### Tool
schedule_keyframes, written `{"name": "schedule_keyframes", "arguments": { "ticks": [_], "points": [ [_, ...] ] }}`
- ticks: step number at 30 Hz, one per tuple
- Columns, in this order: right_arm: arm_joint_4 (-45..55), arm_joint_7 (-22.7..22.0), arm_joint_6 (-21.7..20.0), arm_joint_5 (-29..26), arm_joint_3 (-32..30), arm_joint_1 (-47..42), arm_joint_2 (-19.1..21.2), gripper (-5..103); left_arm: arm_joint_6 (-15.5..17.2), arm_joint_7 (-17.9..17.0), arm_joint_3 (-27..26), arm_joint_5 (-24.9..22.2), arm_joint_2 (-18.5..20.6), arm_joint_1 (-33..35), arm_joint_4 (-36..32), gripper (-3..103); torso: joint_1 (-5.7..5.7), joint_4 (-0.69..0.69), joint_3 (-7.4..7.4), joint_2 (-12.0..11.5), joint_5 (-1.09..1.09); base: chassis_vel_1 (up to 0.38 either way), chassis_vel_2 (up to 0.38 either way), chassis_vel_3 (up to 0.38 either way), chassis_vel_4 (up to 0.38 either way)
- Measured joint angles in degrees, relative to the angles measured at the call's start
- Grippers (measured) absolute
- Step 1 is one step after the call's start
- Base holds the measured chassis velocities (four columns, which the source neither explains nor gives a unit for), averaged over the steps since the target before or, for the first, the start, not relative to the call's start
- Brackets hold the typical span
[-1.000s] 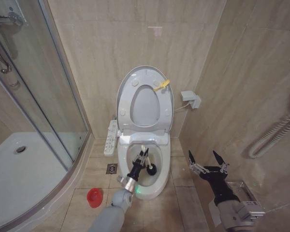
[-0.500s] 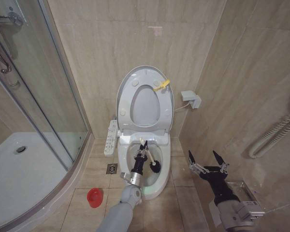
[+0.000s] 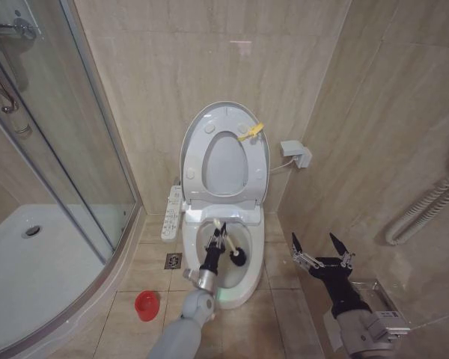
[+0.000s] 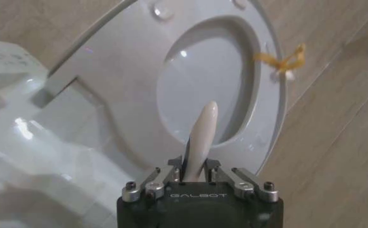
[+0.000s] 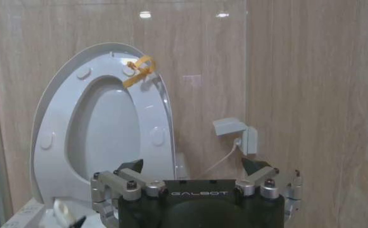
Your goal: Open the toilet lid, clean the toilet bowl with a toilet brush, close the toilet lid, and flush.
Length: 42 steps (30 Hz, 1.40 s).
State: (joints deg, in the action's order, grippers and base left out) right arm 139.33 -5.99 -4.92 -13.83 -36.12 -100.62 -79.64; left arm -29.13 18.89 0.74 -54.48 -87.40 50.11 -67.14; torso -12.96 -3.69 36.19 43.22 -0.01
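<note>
The toilet lid [image 3: 209,120] stands raised against the wall, a yellow clip [image 3: 249,133] at its rim, and the seat ring is up with it. Below it the toilet bowl [image 3: 254,269] lies uncovered. My left gripper [image 3: 218,243] is over the bowl, shut on the pale handle of the toilet brush [image 3: 238,258], whose dark head is down inside the bowl. In the left wrist view the handle [image 4: 201,137] sticks up out of the shut gripper [image 4: 193,173] in front of the lid [image 4: 108,61]. My right gripper [image 3: 319,247] hangs open to the right of the toilet, facing the lid [image 5: 57,95].
A red brush holder [image 3: 146,304] sits on the floor left of the bowl, near a floor drain [image 3: 172,260]. A control panel [image 3: 172,213] sticks out at the toilet's left. The glass shower enclosure [image 3: 60,149] and its tray [image 3: 30,262] take the left; a wall box [image 3: 295,153] is at the right.
My left gripper has pushed the brush a little farther back and right inside the bowl, mostly in the first half second. The right arm has not moved.
</note>
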Motion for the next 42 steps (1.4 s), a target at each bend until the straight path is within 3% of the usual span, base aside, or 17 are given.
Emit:
{"name": "schedule_keyframes", "arguments": {
  "ticks": [3, 5, 8, 11, 20, 26, 32, 34, 35, 38, 39, 42],
  "points": [
    [0.0, 0.0, 0.0, 0.0, 0.0, 0.0, 0.0, 100, 0.42, 0.58, 0.07, 0.26, 0.54, 0.27, -0.72, 22, 0.01, 0.0, -0.01, 0.0, 0.0, 0.0, 0.0, 0.0, 0.0],
    [0.0, 0.0, 0.0, 0.0, 0.0, 0.0, 0.0, 100, -0.26, 1.89, -0.3, 4.1, 1.16, 0.49, 2.04, 22, 0.01, 0.0, -0.01, 0.0, 0.0, 0.0, 0.0, 0.0, 0.0],
    [0.0, 0.0, 0.0, 0.0, 0.0, 0.0, 0.0, 100, -0.81, 2.61, -0.58, 6.26, 1.9, 0.81, 4.65, 22, 0.01, 0.03, -0.01, 0.0, 0.0, 0.0, 0.0, 0.0, 0.0],
    [0.0, 0.0, 0.0, 0.0, 0.0, 0.0, 0.0, 100, -0.79, 2.49, -0.72, 5.93, 2.34, 1.01, 5.45, 22, 0.01, 0.05, -0.01, 0.0, 0.0, 0.0, 0.0, 0.0, 0.0],
    [0.0, 0.0, 0.0, 0.0, 0.0, 0.0, 0.0, 100, 0.98, 0.06, -0.15, -1.36, 3.3, 0.05, -3.2, 22, 0.01, -0.01, 0.0, 0.0, 0.01, 0.0, 0.0, 0.0, 0.0],
    [0.0, 0.01, 0.0, 0.0, 0.0, 0.0, 0.0, 100, 0.3, 1.47, -0.5, 1.12, 3.53, 1.14, 1.45, 21, 0.01, 0.06, 0.0, 0.0, 0.0, 0.0, 0.0, 0.0, 0.0],
    [0.0, 0.0, 0.0, 0.0, 0.0, 0.0, 0.0, 100, -1.77, 2.73, -1.6, 8.09, 4.11, 0.71, 4.84, 21, 0.01, -0.01, -0.01, 0.01, 0.0, 0.0, 0.0, 0.0, 0.0],
    [0.0, 0.0, 0.0, 0.0, 0.0, 0.0, 0.0, 100, -2.45, 1.39, -2.58, 13.42, 4.66, -0.73, 4.89, 21, 0.01, -0.02, 0.0, 0.0, -0.02, 0.0, 0.0, 0.0, 0.0],
    [0.0, 0.0, 0.0, 0.0, 0.0, 0.0, 0.0, 100, -2.45, 1.39, -2.58, 13.42, 4.66, -0.73, 4.89, 21, 0.01, -0.02, 0.0, 0.0, -0.02, 0.0, 0.0, 0.0, 0.0],
    [0.0, 0.0, 0.0, 0.0, 0.0, 0.0, 0.0, 100, -3.35, -0.38, -3.75, 22.71, 6.96, -3.06, 5.84, 18, 0.0, -0.01, 0.0, 0.0, -0.01, 0.0, 0.0, 0.0, 0.0],
    [0.0, 0.0, 0.0, 0.0, 0.0, 0.0, 0.0, 100, -3.35, -0.38, -3.75, 22.71, 6.96, -3.06, 5.84, 18, 0.0, -0.01, 0.0, 0.0, -0.01, 0.0, 0.0, 0.0, 0.0],
    [0.0, 0.0, 0.0, 0.0, 0.0, 0.0, 0.0, 100, -3.68, -2.5, -4.14, 29.06, 8.95, -4.29, 6.96, 18, 0.01, 0.03, 0.0, 0.0, 0.0, 0.0, 0.0, 0.0, 0.0]
  ]
}}
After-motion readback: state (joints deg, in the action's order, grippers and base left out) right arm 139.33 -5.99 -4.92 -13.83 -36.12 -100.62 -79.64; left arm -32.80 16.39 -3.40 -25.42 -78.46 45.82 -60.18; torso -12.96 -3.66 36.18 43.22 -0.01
